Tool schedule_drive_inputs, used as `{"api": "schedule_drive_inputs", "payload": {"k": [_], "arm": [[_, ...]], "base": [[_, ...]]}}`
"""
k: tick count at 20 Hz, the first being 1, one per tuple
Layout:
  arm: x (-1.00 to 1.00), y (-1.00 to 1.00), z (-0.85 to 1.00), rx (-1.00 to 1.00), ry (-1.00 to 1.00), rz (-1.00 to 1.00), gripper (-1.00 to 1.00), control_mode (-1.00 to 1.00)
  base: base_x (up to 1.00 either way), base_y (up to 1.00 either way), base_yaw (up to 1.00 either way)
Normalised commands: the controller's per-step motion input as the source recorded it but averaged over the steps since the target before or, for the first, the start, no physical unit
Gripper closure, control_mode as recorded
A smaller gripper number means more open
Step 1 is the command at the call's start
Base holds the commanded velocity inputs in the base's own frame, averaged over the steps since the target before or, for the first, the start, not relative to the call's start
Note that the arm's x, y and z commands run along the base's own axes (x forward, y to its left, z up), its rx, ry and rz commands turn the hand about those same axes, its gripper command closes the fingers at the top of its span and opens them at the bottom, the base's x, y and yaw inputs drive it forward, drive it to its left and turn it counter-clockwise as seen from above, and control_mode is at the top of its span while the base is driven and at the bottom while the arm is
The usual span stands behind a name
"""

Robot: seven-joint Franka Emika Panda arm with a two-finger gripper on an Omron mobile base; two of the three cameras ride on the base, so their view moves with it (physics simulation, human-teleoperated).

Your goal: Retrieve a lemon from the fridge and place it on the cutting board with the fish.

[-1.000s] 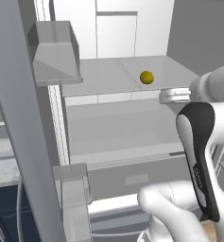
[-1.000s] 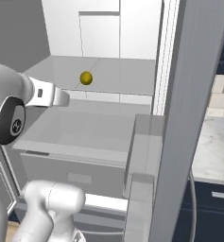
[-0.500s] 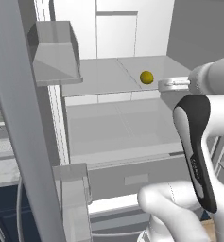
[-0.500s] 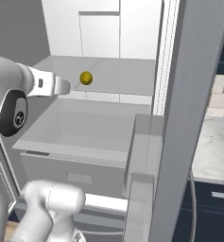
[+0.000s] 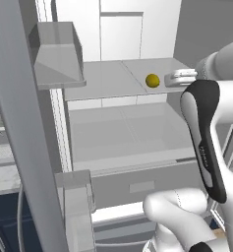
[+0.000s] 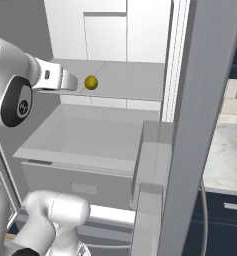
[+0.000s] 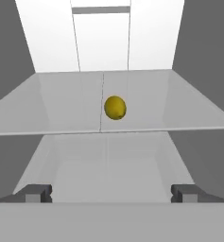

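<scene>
Item: lemon (image 7: 115, 108), 1 piece, on the fridge (image 5: 108, 83) upper shelf, near its front edge. Gripper (image 7: 111, 193): jaws wide open, empty, short of the fruit. Handling advice: advance level, centre the lemon between both fingers, then close gently to prevent rolling.

- Marble table (image 6: 225, 160), white-grey veined, beside the open door's outer edge.
- Navy cabinet (image 6: 222, 220) directly under that table.
- Tiled wall (image 6: 235, 97) above that table.

Kitchen, open fridge (image 5: 128, 142), marble counter (image 6: 225, 155)
</scene>
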Motion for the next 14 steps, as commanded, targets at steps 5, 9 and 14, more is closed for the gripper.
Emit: {"api": "schedule_drive_inputs", "payload": {"k": [5,9,14], "arm": [[0.2,0.0,-0.18,0.0,0.0,0.0,-1.0,-1.0],[0.47,0.0,0.0,0.0,0.09,0.0,-1.0,-1.0],[0.56,0.0,0.0,0.0,0.12,0.0,-1.0,-1.0]], "base": [[0.0,0.0,0.0],[0.0,0.0,0.0],[0.0,0.0,0.0]]}}
